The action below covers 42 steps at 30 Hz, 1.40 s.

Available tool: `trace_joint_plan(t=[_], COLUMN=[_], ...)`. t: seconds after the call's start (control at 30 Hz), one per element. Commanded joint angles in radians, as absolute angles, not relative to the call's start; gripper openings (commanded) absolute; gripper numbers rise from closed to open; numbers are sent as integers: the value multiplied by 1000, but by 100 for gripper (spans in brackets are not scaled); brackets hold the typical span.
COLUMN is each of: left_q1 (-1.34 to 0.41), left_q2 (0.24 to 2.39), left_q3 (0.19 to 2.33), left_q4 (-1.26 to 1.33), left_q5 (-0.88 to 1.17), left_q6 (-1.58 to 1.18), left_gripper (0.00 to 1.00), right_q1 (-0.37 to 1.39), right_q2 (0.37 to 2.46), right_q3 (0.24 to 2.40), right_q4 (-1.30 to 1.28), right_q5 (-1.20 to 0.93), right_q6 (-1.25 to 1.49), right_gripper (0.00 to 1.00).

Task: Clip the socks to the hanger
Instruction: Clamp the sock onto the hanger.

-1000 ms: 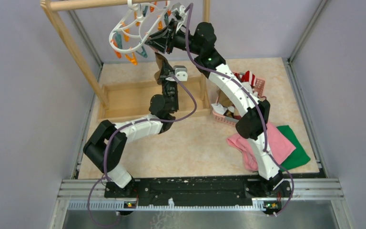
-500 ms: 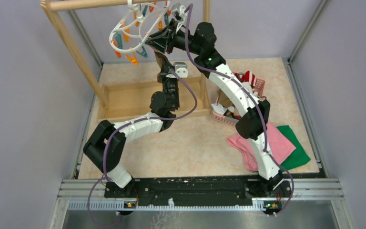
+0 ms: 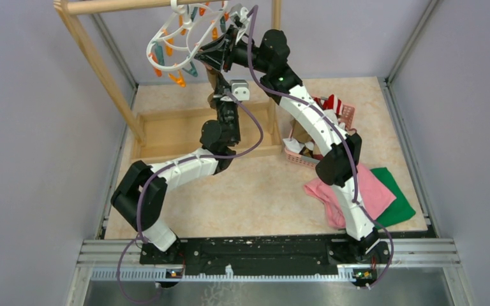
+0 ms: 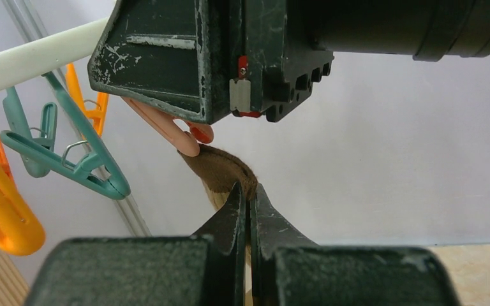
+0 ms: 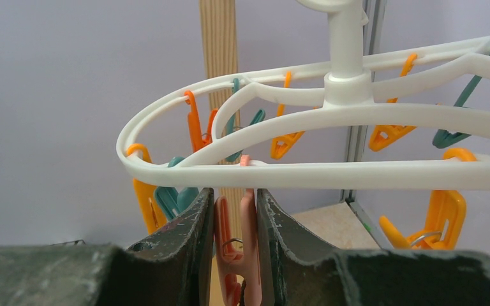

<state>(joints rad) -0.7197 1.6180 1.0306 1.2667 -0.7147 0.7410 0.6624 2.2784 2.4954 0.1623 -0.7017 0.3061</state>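
My left gripper (image 4: 249, 199) is shut on a brown sock (image 4: 222, 171), holding it up under the hanger (image 3: 173, 33). My right gripper (image 5: 235, 205) is shut on a pink clip (image 5: 249, 237) that dangles from the hanger's white ring (image 5: 332, 169), squeezing its handles. Seen from the left wrist, that pink clip (image 4: 164, 125) has its tips spread, and the sock's top edge sits right at them. From above, the left gripper (image 3: 217, 89) is just below the right gripper (image 3: 213, 60), with the sock (image 3: 212, 81) between them. More socks lie in the pink basket (image 3: 348, 115).
The hanger hangs from a wooden rack (image 3: 96, 64) whose base frame (image 3: 172, 131) rests on the table. Teal (image 4: 70, 162) and orange (image 4: 0, 210) clips dangle close to the left gripper. A pink cloth (image 3: 373, 188) and a green cloth (image 3: 400, 201) lie at the right.
The left arm has lifted the sock a little higher and closer to the pink clip. The right gripper has stayed on the clip.
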Motion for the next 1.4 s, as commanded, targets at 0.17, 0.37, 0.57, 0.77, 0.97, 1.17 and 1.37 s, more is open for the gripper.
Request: trace_joint_plan(t=[0.17, 0.37, 0.57, 0.77, 0.97, 1.17, 1.37], left_q1=[-719, -721, -725, -737, -750, -755, -757], left_q2=[1543, 1516, 1515, 1558, 1603, 1634, 1667], left_q3=[1055, 1043, 1045, 1056, 1088, 1129, 1159], left_q4=[1273, 1256, 1252, 1338, 1425, 1435, 1490], left_q5=[-721, -716, -731, -790, -868, -928, -968], left_q6=[693, 666, 659, 719, 769, 775, 815], left_gripper=[0, 0, 0, 0, 0, 0, 0], right_q1=[657, 656, 656, 653, 650, 649, 646], right_q2=[2243, 2243, 2243, 2245, 2245, 2244, 2246], right_q3=[2514, 2513, 2512, 2510, 2510, 2506, 2500], right_q4=[91, 88, 89, 82, 78, 84, 85], right_q5=[-750, -747, -745, -742, -731, -728, -725], right_q6=[296, 290, 286, 281, 272, 273, 272], right_gripper=[8, 8, 8, 8, 8, 8, 8])
